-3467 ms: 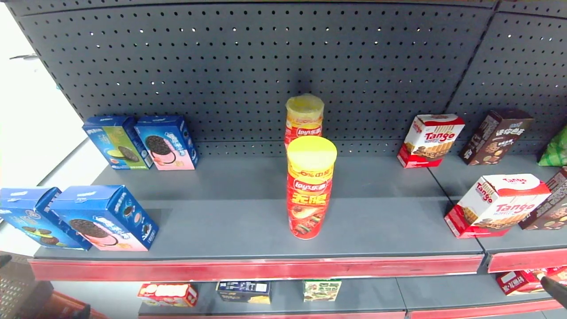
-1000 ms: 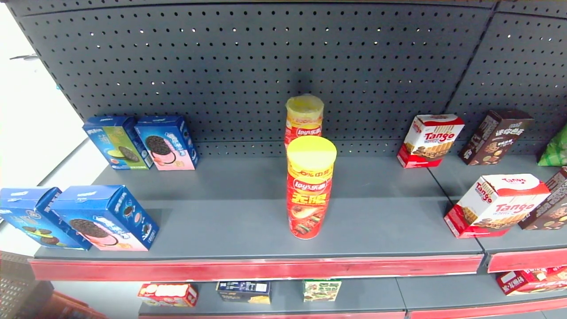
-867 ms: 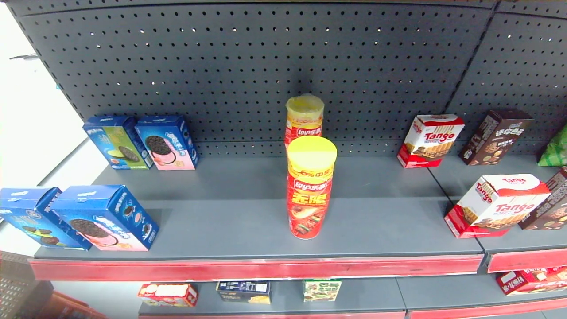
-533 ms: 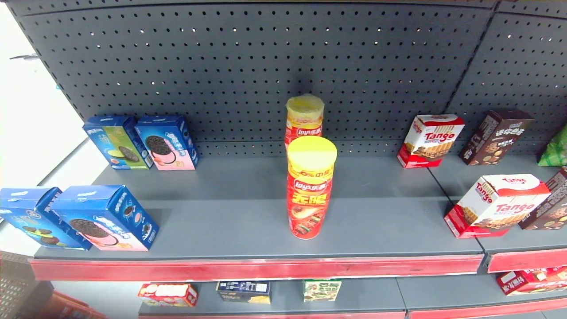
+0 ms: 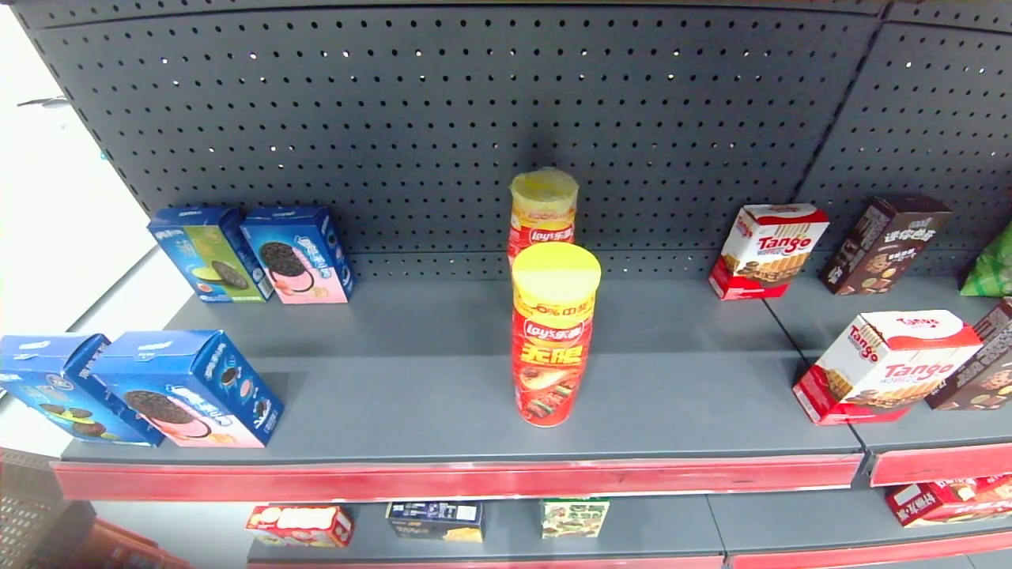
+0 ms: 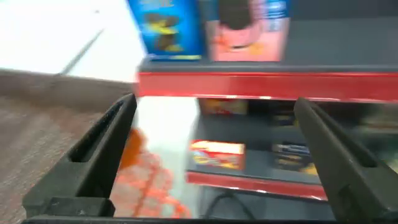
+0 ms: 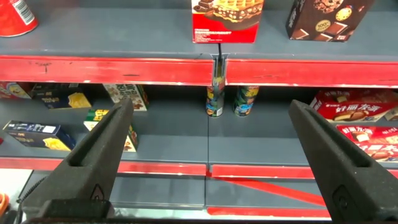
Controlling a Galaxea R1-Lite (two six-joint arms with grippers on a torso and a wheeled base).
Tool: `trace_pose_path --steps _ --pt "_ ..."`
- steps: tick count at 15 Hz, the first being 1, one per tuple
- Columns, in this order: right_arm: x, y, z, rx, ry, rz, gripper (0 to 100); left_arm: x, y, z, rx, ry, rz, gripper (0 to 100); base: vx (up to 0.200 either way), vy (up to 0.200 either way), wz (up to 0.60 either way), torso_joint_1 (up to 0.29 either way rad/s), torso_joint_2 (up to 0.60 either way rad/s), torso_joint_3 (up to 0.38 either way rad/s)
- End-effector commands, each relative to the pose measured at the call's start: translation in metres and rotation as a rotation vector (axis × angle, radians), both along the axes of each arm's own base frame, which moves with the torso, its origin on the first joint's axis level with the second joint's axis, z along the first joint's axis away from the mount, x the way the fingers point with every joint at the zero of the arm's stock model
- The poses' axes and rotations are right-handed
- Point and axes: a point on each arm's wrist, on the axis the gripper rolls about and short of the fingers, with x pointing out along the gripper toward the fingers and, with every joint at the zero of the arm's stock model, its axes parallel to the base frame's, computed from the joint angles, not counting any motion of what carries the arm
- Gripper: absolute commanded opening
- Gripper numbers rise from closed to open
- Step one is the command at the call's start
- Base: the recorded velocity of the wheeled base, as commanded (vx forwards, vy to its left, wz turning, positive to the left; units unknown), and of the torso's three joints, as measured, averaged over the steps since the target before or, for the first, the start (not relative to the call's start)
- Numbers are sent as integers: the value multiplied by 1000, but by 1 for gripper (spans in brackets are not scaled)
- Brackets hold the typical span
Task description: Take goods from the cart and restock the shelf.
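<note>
goods already stand on the shelf [image 5: 411, 403]: a red chip can [image 5: 556, 332] with a yellow lid is upright near the middle of the board, and everything else is placed from it. directly behind the can, against the pegboard [image 5: 395, 118], stands a second chip can [image 5: 542, 209]; well to its left are a back pair of blue cookie boxes [image 5: 253, 253] and a front pair of blue cookie boxes [image 5: 158, 391] at the shelf's edge; well to its right are white-and-red wafer boxes [image 5: 885, 363] with brown chocolate boxes [image 5: 884, 243] beside them. wide bare stretches of board lie on both sides of the can, so i judge the restocking only partly done, with room for more rows. the left end effector [image 6: 214, 102] has its fingers spread wide with nothing between them, facing the red shelf lip [image 6: 267, 84] below and left of the can; the right end effector [image 7: 211, 104] is likewise spread and empty, facing the lower shelf [image 7: 174, 140] below and right of the can. with both empty and neither at the board, i judge that no item is in transit and the next piece is yet to be fetched. a dark mesh edge [image 5: 32, 506] far down and left of the can may belong to the cart, though too little shows to be sure, and what it holds cannot be told.
</note>
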Motion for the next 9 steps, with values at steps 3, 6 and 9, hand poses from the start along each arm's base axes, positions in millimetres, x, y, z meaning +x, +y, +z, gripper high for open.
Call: trace_pose_path --steps 3,6,9 --pt "0 0 0 -1 3 0 100 0 -3 -4 26 36 -140 100 0 0 0 0 0 0" --pt "0 0 0 -1 3 -1 100 0 -3 -4 5 37 -133 100 0 0 0 0 0 0" --pt "0 0 0 -1 4 -1 100 0 -3 -4 -2 37 -130 100 0 0 0 0 0 0"
